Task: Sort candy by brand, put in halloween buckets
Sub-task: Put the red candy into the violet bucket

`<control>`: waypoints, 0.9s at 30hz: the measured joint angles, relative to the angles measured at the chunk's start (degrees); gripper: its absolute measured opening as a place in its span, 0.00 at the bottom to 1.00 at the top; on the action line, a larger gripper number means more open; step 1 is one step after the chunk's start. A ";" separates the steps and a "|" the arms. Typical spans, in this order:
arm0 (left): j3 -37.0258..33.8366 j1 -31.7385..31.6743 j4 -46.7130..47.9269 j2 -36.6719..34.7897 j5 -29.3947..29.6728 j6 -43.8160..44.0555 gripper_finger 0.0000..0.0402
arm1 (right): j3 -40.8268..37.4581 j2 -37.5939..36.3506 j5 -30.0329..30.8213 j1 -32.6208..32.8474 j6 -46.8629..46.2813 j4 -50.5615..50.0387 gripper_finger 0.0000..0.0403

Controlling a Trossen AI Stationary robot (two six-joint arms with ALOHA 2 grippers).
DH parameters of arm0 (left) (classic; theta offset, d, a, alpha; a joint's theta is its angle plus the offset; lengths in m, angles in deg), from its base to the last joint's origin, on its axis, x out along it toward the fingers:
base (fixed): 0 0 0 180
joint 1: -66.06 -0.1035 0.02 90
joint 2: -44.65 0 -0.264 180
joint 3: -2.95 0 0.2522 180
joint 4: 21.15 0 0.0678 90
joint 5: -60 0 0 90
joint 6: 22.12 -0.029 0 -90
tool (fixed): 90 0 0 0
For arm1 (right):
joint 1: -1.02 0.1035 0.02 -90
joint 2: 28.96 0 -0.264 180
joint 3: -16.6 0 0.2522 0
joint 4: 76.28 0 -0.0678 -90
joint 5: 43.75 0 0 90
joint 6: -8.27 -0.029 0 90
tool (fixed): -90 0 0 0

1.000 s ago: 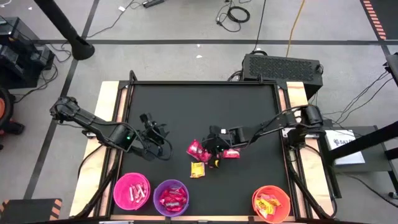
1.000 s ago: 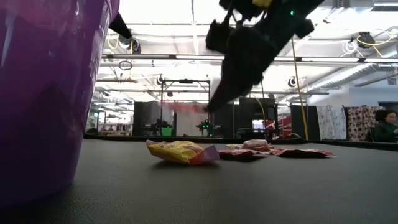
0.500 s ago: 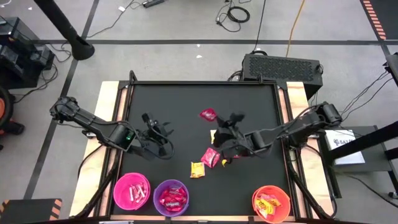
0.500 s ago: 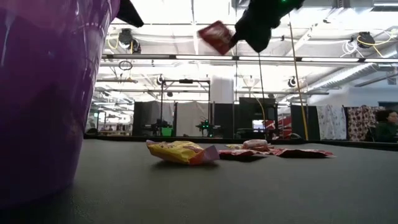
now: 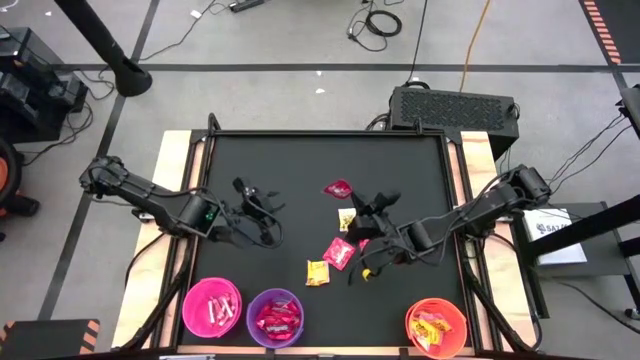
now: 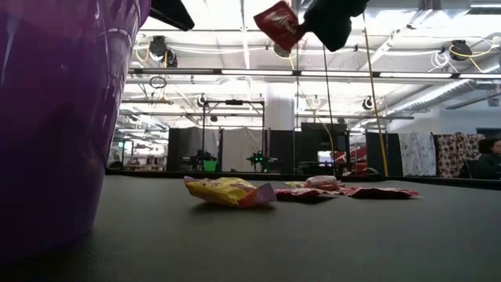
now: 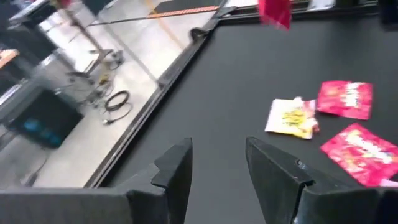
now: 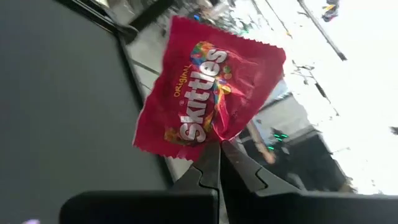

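My right gripper (image 5: 353, 196) is shut on a red Skittles candy packet (image 5: 338, 188), held high over the middle of the black table. More candy lies below it: a yellow packet (image 5: 347, 218), a red one (image 5: 338, 252) and another yellow one (image 5: 316, 272). The halloween buckets stand along the near edge: pink (image 5: 212, 307), purple (image 5: 275, 315) and orange (image 5: 437, 326), each with candy in it. My left gripper (image 7: 217, 168) hovers open over the table's left half (image 5: 260, 203) with nothing between its fingers. My right gripper pinches one edge of the red packet (image 8: 214, 135) between its two shut fingertips (image 8: 231, 155); the wrapper creases there. The fingers lie about level and come from the table's right. The packet sticks out beyond the fingertips (image 6: 278, 23), lifted well clear of the table.
The left wrist view shows the loose pile: a yellow packet (image 7: 292, 117) and two red ones (image 7: 345, 98) (image 7: 364, 146). The purple bucket (image 6: 47, 117) fills the low view's left. A raised frame (image 5: 205, 180) borders the table; a black box (image 5: 452, 105) sits beyond the far edge.
My right gripper has risen from the candy pile with the red packet and gone a little toward the far edge. Its wrist has turned from pointing down to about level. The packet now hangs clear of the table. My left gripper has tipped up slightly.
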 joint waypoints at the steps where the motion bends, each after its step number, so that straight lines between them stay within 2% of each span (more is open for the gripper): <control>1: 0.00 -0.07 -0.98 0.00 -1.22 -0.73 0.39 | 0.00 0.00 -1.20 0.00 0.11 0.73 0.00; 5: 0.00 -0.04 -8.68 0.63 -6.16 -4.61 0.39 | 0.02 0.00 -3.71 -0.04 0.54 2.37 0.00; 10: 0.09 -1.31 -24.05 3.27 -6.58 -6.21 0.39 | 0.02 -0.01 -3.92 -0.04 0.94 3.88 0.00; 13: 0.09 -2.53 -29.75 5.94 -7.36 -9.26 0.39 | 0.02 0.00 -3.95 -0.04 1.27 3.83 0.00; 20: 0.03 -6.89 -32.54 9.37 -11.76 -9.55 0.39 | 0.02 0.00 -3.93 -0.04 1.29 3.70 0.00; 27: -0.02 -9.20 -32.92 10.43 -12.12 -9.16 0.39 | 0.02 0.00 -4.13 -0.04 1.29 3.49 0.00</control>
